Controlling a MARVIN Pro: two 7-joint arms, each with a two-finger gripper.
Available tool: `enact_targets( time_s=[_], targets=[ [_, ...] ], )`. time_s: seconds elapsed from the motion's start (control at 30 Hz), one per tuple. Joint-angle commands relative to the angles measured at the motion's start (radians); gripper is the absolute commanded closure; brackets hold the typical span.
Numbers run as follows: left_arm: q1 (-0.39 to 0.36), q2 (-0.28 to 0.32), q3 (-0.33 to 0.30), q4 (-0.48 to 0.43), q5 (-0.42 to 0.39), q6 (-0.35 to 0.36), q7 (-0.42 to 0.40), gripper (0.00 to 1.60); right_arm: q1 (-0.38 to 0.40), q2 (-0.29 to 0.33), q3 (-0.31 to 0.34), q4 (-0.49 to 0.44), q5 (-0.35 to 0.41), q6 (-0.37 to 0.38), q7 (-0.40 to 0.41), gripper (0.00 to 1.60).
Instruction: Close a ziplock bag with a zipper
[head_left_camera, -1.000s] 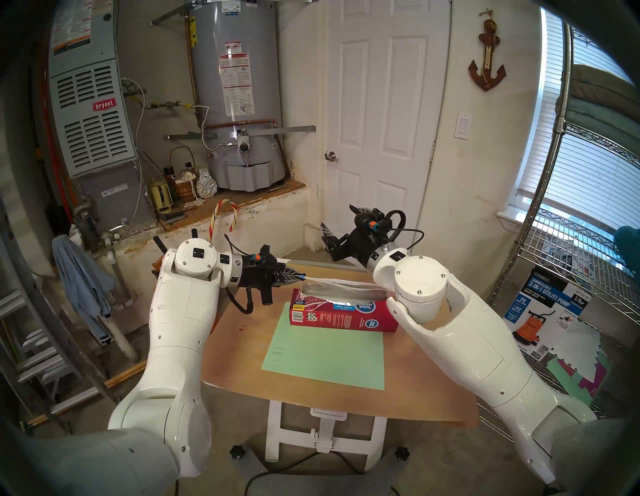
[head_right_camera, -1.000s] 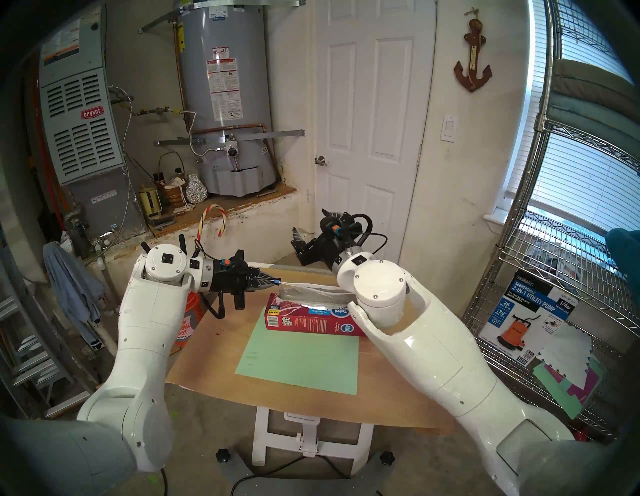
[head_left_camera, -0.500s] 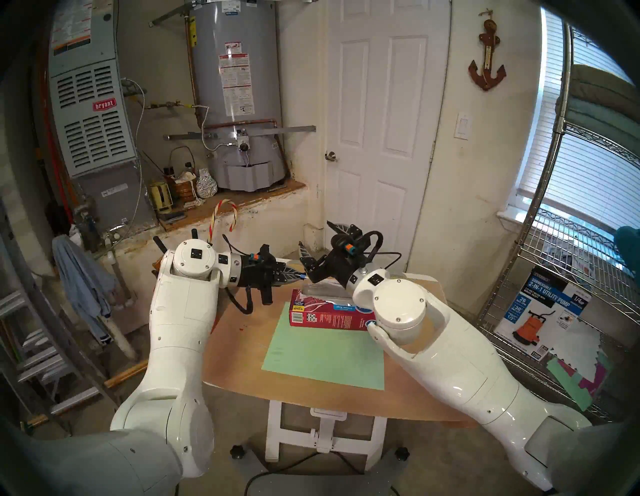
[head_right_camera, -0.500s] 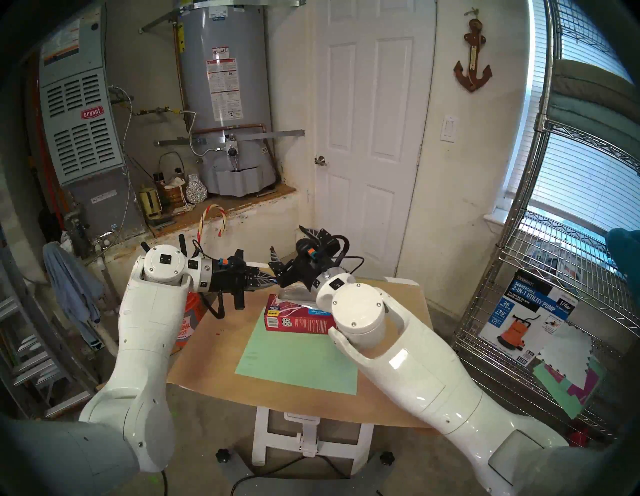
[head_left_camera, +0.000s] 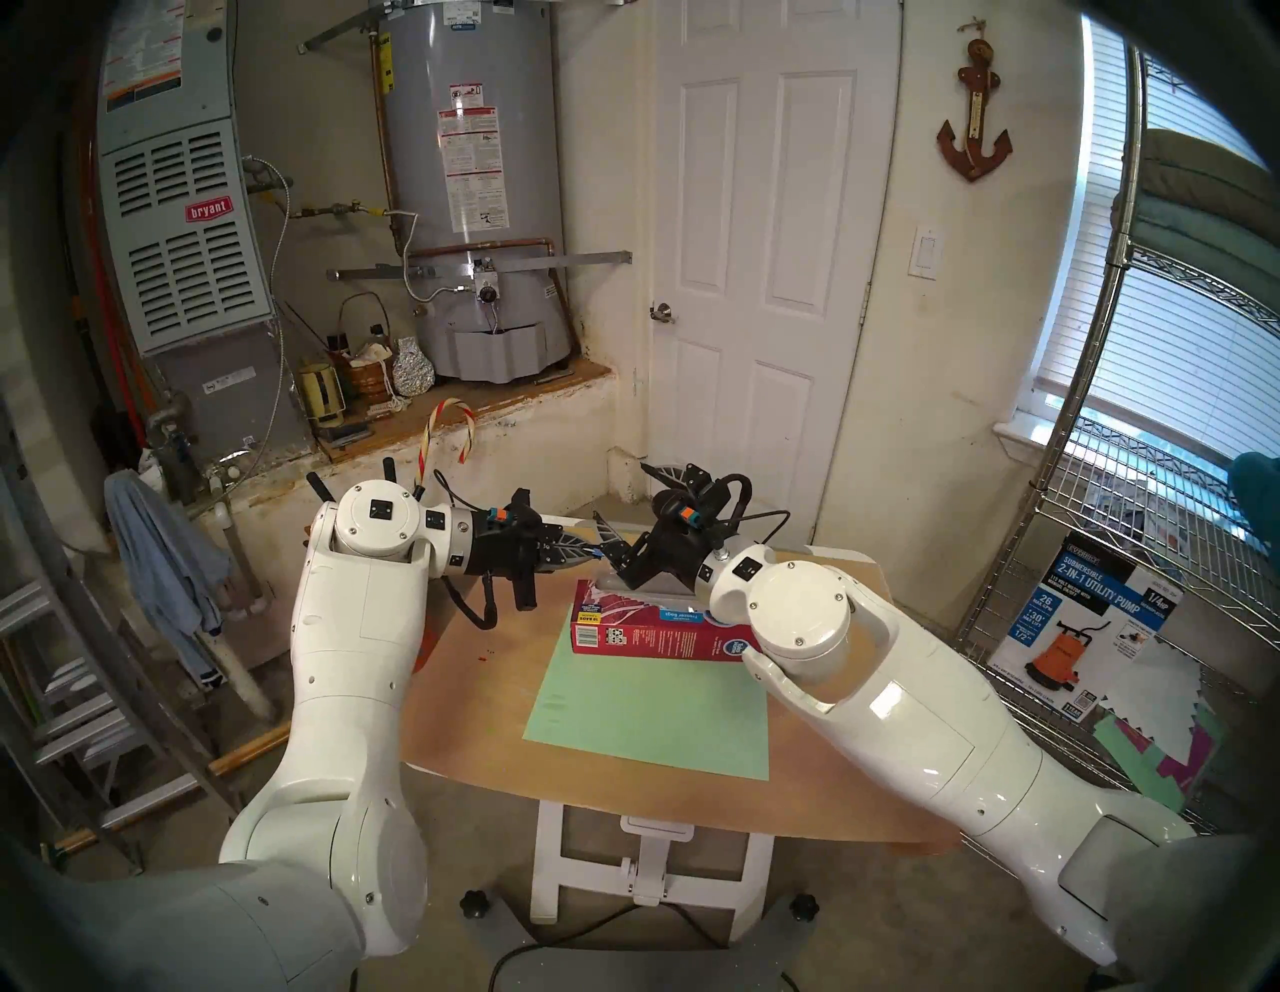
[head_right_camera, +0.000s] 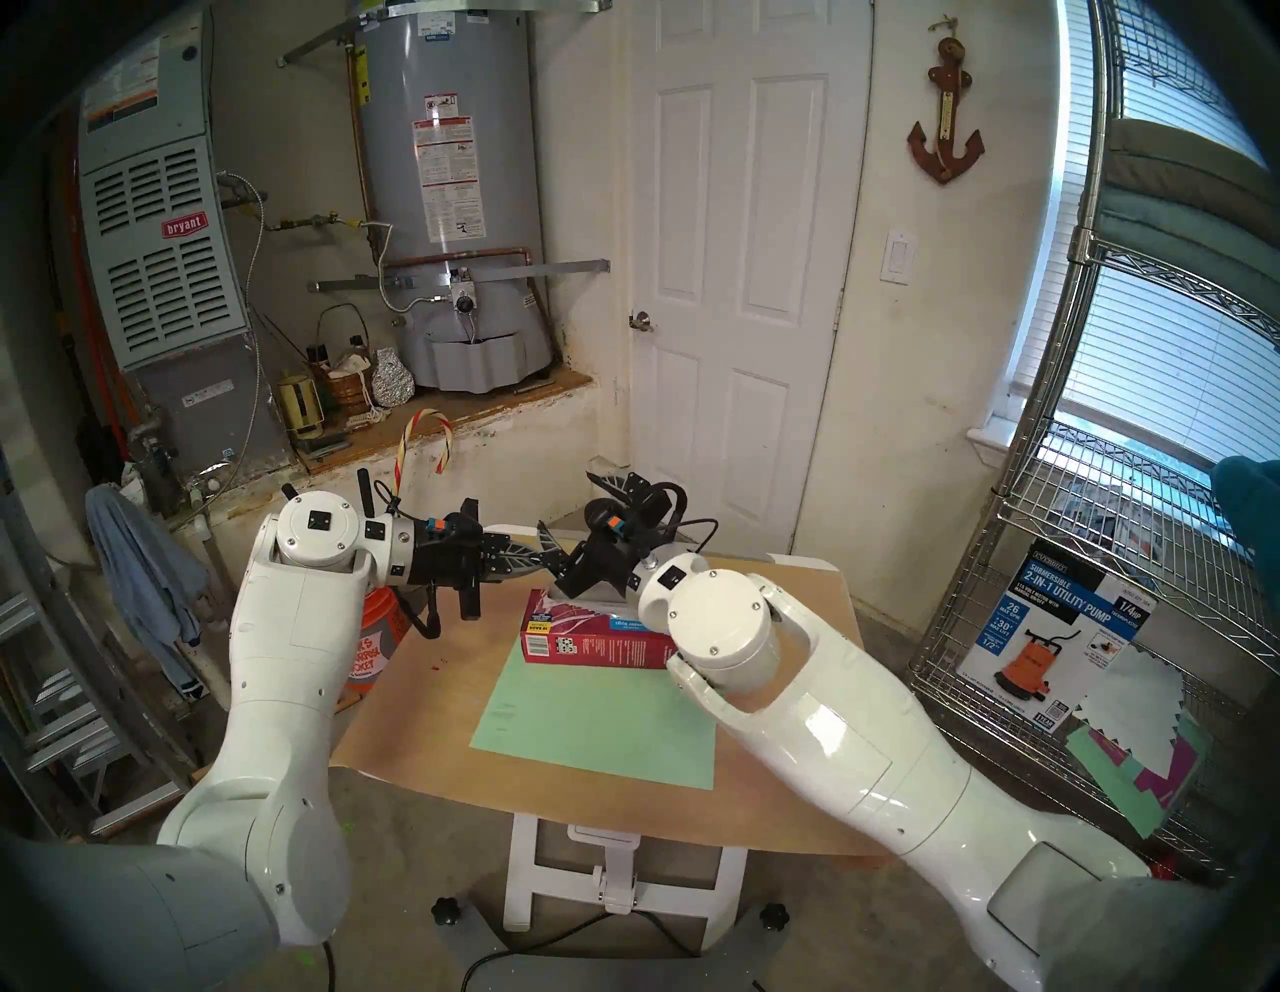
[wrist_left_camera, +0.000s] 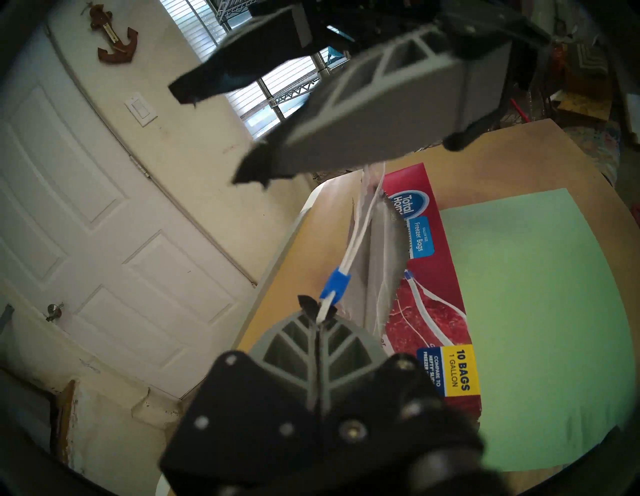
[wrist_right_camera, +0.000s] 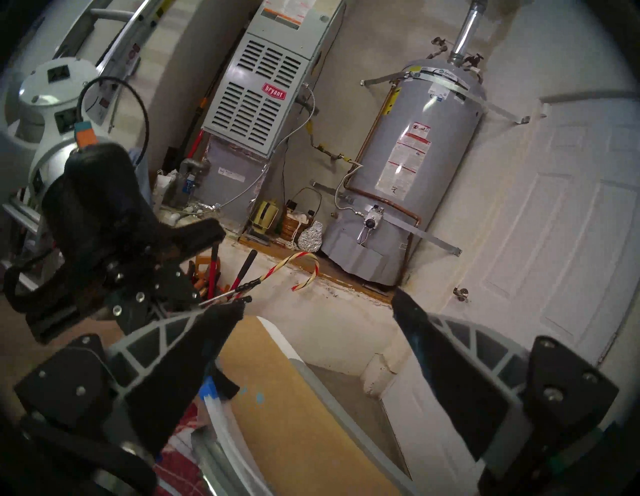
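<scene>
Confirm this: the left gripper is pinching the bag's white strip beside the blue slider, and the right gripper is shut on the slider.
Not quite. The right gripper is open, its fingers spread and not closed on the blue slider; the right wrist view shows this. The left gripper does pinch the bag's white strip beside the slider.

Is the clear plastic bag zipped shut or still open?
Still open. The blue zipper sits at the end pinched by the left gripper, and beyond it the ziplock bag has its two white strips spread apart.
</scene>
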Motion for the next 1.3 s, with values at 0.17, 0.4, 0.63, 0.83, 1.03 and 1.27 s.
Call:
enact_targets(
  time_s=[0.17, 0.4, 0.63, 0.83, 1.03, 1.27],
  targets=[
    [-0.049, -0.001, 0.005, 0.015, -0.013, -0.004, 0.002, 1.60, 0.014, 0.020, 0.037, -0.076, 0.087, 0.186, 0.071, 0.00],
    [-0.058, -0.003, 0.007, 0.036, -0.009, -0.011, 0.002, 1.60, -0.012, 0.019, 0.063, -0.128, 0.146, 0.300, 0.079, 0.00],
    [-0.061, -0.010, 0.006, 0.042, -0.009, -0.014, 0.002, 1.60, -0.044, 0.032, 0.071, -0.177, 0.159, 0.297, 0.085, 0.00],
    [-0.053, -0.018, 0.006, 0.030, -0.012, -0.012, 0.002, 1.60, -0.057, 0.017, 0.034, -0.153, 0.105, 0.210, 0.067, 0.00],
    [-0.037, -0.023, 0.004, -0.008, -0.018, -0.001, 0.002, 1.60, -0.065, -0.014, 0.008, -0.119, 0.058, 0.133, 0.029, 0.00],
    [-0.023, -0.018, 0.003, -0.034, -0.023, 0.010, 0.002, 1.60, -0.055, -0.024, -0.010, -0.101, 0.032, 0.104, 0.020, 0.00]
  ],
)
